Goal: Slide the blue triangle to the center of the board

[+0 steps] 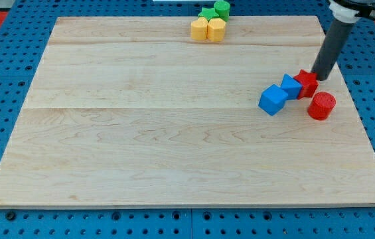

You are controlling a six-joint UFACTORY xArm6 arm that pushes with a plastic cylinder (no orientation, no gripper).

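Rod leans from upper right, my tip (320, 78) touching the red block (306, 83); no jaws fitted.

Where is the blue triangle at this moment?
The blue triangle lies at the view's right, between the blue cube and the red block, touching both; my tip is just behind the red block.

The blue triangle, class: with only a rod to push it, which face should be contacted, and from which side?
Push the blue triangle on its right face, driving toward the view's left. My tip sits behind the red block touching that face, so first come around it.
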